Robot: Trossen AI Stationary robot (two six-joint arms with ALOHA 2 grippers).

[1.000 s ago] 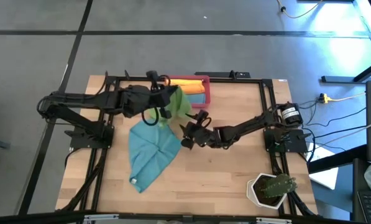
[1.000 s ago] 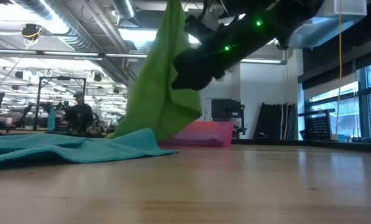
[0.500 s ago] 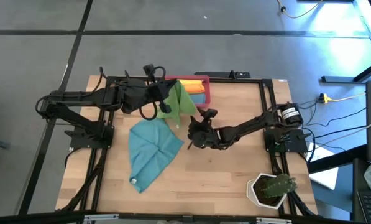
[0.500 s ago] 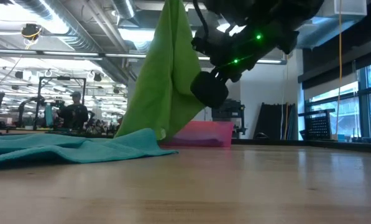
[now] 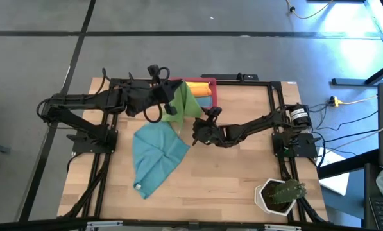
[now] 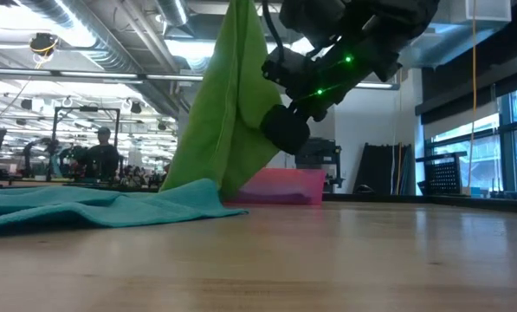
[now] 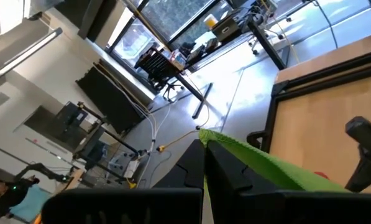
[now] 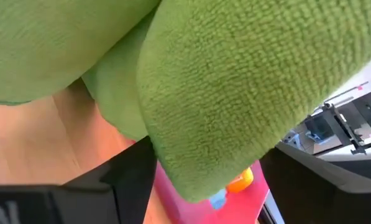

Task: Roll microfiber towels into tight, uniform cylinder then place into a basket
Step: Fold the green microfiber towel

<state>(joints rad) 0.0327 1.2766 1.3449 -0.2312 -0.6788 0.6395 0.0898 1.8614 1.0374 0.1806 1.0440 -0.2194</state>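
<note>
Two arms share one green towel (image 5: 183, 106) here, and we judge it light, limp and a little clingy: it drapes in soft folds and will sag wherever nothing holds it. Starting at the left, our left gripper (image 5: 167, 97) hangs high near the back of the surface (image 5: 229, 173), its fingers pinched on the towel's top corner, so the cloth falls from there in a long triangle. Below and toward the front, a teal towel (image 5: 156, 154) lies spread flat on the wood, crumpled at one edge, with the green towel's lower tip reaching down to about its far edge in the low view.

Moving right, our right gripper (image 5: 198, 131) sits at the green towel's lower side edge. Its wrist view shows nubby looped pile filling the space between the dark fingers, and they are part open around a fold of the cloth, not yet clamped.

Behind the green towel stands the pink basket (image 5: 212, 94), a shallow hard plastic bin already holding a yellow towel (image 5: 192, 84) and an orange towel (image 5: 203, 91).

For a tight roll, we think corners and straight edges are the places to grip, keeping the cloth taut.

Far right, at the front corner, a cactus (image 5: 286, 191) sits in a white pot (image 5: 263, 198).
</note>
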